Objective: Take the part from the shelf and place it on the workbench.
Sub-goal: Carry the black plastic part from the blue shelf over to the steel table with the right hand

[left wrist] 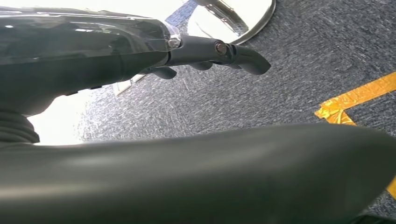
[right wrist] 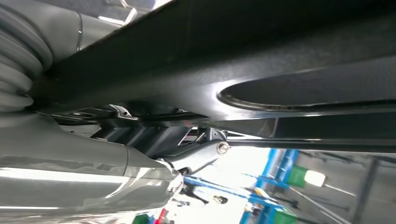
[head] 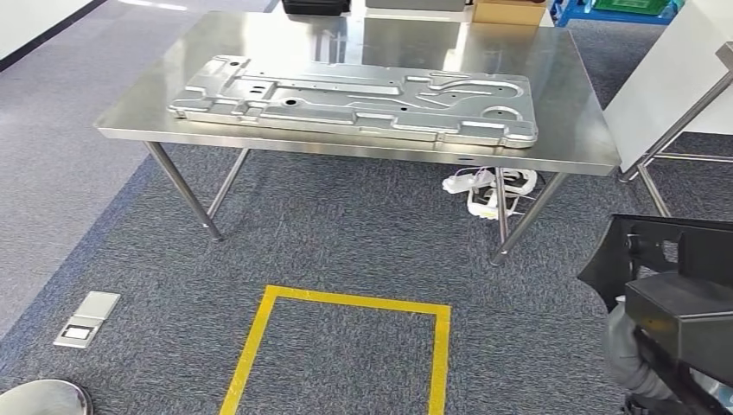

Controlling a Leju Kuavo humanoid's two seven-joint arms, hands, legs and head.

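Nearest, at the lower right of the head view, the right hand (head: 635, 359) carries a black, angular, moulded part (head: 666, 277) close against the robot's side; the right wrist view shows that hand (right wrist: 140, 140) pressed up under the part's dark underside (right wrist: 280, 60), its fingers wrapped against it, so it is holding the part rather than hanging loose. The left hand (left wrist: 205, 53) hangs over the carpet in its own wrist view, fingers gently curled and apart, with nothing in them; a broad dark curved form lies across the lower part of that view, and whether it belongs to the part cannot be told. Ahead on the grey carpet lies a rectangle of yellow tape (head: 346, 346), open toward the robot, with a small metal floor box (head: 86, 318) off to the left. Beyond stands the stainless steel workbench (head: 570, 130); on its surface lies a large stamped silver metal panel (head: 354, 99), and a brown cardboard box (head: 510, 10) sits at the far edge. By this reading the part is already off the shelf and the carrying step is in hand; the placing is not yet done. The next move likely calls for stepping up to the tape mark, then raising the part clear of the bench edge and setting it on bare surface beside the panel, not on it.
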